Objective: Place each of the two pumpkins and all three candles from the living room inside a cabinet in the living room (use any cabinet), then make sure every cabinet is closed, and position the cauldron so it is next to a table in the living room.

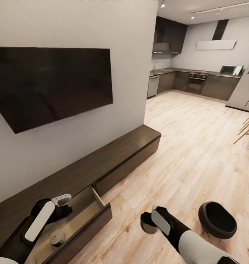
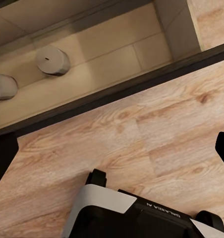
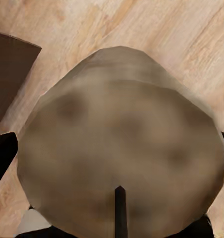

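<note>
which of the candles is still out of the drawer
The candle clamped in the right gripper, above the floor beside the open drawer. The other two candles already lie inside that drawer.

open cabinet drawer (image 1: 88, 216), two candles (image 2: 52, 60) inside

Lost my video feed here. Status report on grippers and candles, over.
Right gripper shut on a candle, above the floor beside the open drawer. Left gripper over the drawer, state unclear. Two candles already inside. Cauldron nearby on floor.
</note>
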`<state>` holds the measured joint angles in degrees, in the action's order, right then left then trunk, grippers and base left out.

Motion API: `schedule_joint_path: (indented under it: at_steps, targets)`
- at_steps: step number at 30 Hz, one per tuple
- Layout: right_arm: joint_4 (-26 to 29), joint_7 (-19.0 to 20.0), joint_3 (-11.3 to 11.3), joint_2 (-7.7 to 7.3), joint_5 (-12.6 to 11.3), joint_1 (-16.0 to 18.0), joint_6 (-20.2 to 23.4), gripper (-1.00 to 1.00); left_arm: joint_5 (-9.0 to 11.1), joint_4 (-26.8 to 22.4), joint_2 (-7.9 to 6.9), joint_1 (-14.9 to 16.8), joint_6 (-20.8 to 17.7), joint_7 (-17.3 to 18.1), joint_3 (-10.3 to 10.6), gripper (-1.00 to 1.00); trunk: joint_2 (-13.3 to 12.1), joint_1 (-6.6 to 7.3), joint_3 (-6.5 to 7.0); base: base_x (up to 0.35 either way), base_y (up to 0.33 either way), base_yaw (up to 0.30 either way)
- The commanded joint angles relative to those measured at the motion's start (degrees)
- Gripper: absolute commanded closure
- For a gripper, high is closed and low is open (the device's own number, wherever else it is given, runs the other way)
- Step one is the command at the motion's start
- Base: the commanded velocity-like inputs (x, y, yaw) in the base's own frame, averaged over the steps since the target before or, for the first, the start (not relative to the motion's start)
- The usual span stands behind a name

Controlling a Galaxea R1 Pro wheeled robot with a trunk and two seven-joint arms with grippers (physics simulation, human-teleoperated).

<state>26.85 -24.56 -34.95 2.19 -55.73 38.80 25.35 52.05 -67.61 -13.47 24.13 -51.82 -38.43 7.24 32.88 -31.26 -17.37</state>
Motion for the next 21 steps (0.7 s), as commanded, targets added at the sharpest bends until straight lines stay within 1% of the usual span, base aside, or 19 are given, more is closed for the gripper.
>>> schedule_joint_path:
  at_steps: [1,2,4,5,6,8,10,13,15,19,21]
  targets:
    - [6.09,-4.18,3.41,-0.09,-0.94,0.06,4.47,1.00,0.55,-0.07,-0.08,0.04,-0.04,-0.60,0.15,-1.00,-0.33,0.20,0.09,0.000,0.000,0.003]
    - [8.74,-5.93,5.25,-0.09,-1.30,0.05,6.36,1.00,0.54,-0.07,-0.08,0.04,-0.04,-0.60,0.15,-1.00,-0.74,0.42,0.27,0.000,0.000,0.003]
    - [19.23,-12.75,11.97,-0.08,-2.25,0.05,12.91,1.00,0.52,-0.07,-0.12,0.04,-0.04,-0.60,0.15,-1.00,-1.54,0.86,0.63,0.000,0.000,0.001]
    - [29.40,-18.74,16.93,-0.08,-2.86,0.06,18.39,1.00,0.51,-0.12,-0.14,0.04,-0.04,-0.56,0.15,-1.00,-1.94,1.08,0.81,0.000,0.000,0.000]
    - [33.74,-21.12,18.74,-0.08,-3.00,0.05,20.91,1.00,0.51,-0.13,-0.15,0.04,-0.04,-0.54,0.16,-1.00,-2.34,1.30,0.99,0.000,0.000,0.000]
    - [40.13,-24.35,21.34,0.01,-3.14,0.05,25.18,1.00,0.51,-0.15,-0.15,0.04,-0.04,-0.52,0.21,-1.00,-3.14,1.74,1.35,0.000,0.000,0.000]
    - [43.89,-26.03,23.19,0.23,-3.19,0.06,28.05,1.00,0.51,-0.15,-0.15,0.04,-0.04,-0.51,0.22,-1.00,-3.94,2.18,1.71,0.000,0.000,0.000]
    - [44.90,-26.64,23.87,0.45,-3.25,0.05,28.98,1.00,0.51,-0.16,-0.17,0.04,-0.04,-0.51,0.23,-1.00,-5.15,2.84,2.25,0.000,0.000,0.000]
    - [45.22,-26.79,23.77,0.42,-3.18,0.04,29.17,1.00,0.51,-0.16,-0.21,0.04,-0.04,-0.51,0.23,-1.00,-5.95,3.28,2.61,0.000,0.000,0.000]
    - [45.67,-26.96,23.21,0.35,-2.61,0.04,29.26,1.00,0.47,-0.16,-0.24,0.04,-0.04,-0.51,0.11,-1.00,-5.95,3.28,2.61,0.000,0.000,0.000]
    - [45.79,-26.96,22.41,0.29,-2.47,0.04,29.30,1.00,0.46,-0.20,-0.23,0.04,-0.04,-0.51,0.12,-1.00,-5.95,3.28,2.61,0.000,0.000,0.000]
